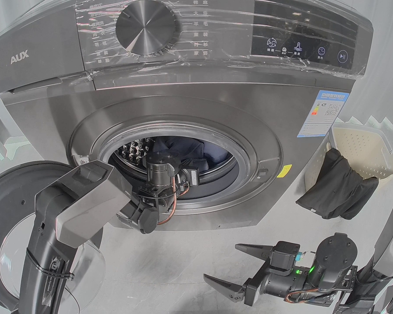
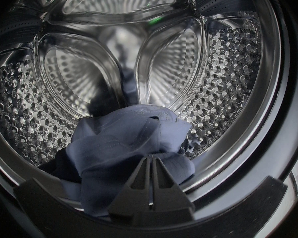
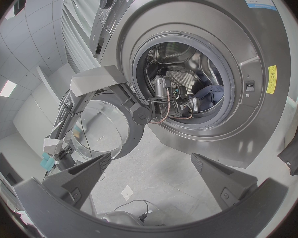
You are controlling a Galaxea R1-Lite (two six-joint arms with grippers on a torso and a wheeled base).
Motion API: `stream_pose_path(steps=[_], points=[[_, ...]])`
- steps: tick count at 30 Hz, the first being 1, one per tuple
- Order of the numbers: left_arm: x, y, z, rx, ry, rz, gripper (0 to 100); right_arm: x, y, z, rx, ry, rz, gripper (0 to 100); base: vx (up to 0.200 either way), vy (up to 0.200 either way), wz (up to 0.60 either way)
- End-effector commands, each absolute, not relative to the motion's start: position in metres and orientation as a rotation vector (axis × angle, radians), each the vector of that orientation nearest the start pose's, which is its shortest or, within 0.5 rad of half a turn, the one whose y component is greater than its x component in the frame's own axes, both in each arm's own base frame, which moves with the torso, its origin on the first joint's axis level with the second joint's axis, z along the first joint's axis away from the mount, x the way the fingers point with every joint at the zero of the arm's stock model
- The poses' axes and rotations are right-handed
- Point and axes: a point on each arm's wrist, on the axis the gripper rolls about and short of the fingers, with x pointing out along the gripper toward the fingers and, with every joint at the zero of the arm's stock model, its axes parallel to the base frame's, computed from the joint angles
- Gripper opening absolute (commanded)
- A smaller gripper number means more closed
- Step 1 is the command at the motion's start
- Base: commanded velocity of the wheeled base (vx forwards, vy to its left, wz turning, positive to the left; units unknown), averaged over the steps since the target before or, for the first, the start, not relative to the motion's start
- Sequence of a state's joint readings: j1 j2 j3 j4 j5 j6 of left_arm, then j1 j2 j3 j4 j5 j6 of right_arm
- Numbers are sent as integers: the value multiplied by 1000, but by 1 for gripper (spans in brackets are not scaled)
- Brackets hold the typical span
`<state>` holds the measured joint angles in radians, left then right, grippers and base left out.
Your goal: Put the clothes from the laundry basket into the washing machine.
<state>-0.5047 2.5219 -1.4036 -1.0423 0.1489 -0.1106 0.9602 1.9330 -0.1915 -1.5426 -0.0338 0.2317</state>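
Far to my left, the round door (image 1: 13, 223) of the washing machine (image 1: 183, 97) stands swung fully open, its clear window facing towards me. Just right of the door, my left arm goes in through the round opening at the front of the grey machine, its wrist level with the rim. Inside, the steel drum (image 2: 222, 66) curves around, its wall covered in small dimples and holes. A crumpled blue garment (image 2: 122, 142) lies heaped at the bottom of the drum, near the front; the head view shows it as a dark blue mound (image 1: 192, 147) behind my wrist. My left hand (image 2: 151, 158) is inside the drum with its two fingers closed flat against each other, their tips right at the folds of the blue garment. I cannot tell whether any cloth is pinched between them. Further right and lower, in front of the machine, my right hand (image 1: 220, 261) hangs above the floor with its fingers spread wide apart and nothing between them. From the right wrist (image 3: 150, 157), the two open fingers frame the machine's opening and my other arm. To the right of the machine, just beside its side wall, stands a cream, perforated laundry basket (image 1: 367, 149). A black garment (image 1: 336, 188) is draped over the basket's near rim and hangs down its outside towards the floor.
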Motion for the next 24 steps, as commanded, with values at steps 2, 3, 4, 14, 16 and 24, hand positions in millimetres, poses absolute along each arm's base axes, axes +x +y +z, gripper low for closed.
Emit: stream_pose_path(steps=[2, 3, 4, 14, 16, 24], points=[[445, -236, 45, -108, 43, -328, 0, 145, 206, 75, 116, 286, 898, 100, 0, 0, 0], [451, -236, 46, -116, 23, -317, 0, 145, 206, 75, 116, 286, 897, 100, 0, 0, 0], [457, -234, 48, -125, -1, -297, 0, 145, 206, 76, 117, 285, 898, 100, 0, 0, 0], [476, -228, 55, -154, -82, -222, 0, 145, 207, 75, 116, 286, 898, 100, 0, 0, 0], [475, -229, 54, -154, -82, -225, 0, 145, 207, 75, 116, 286, 898, 100, 0, 0, 0], [467, -229, 66, -172, -99, -232, 100, 145, 206, 76, 118, 285, 898, 100, 0, 0, 0]])
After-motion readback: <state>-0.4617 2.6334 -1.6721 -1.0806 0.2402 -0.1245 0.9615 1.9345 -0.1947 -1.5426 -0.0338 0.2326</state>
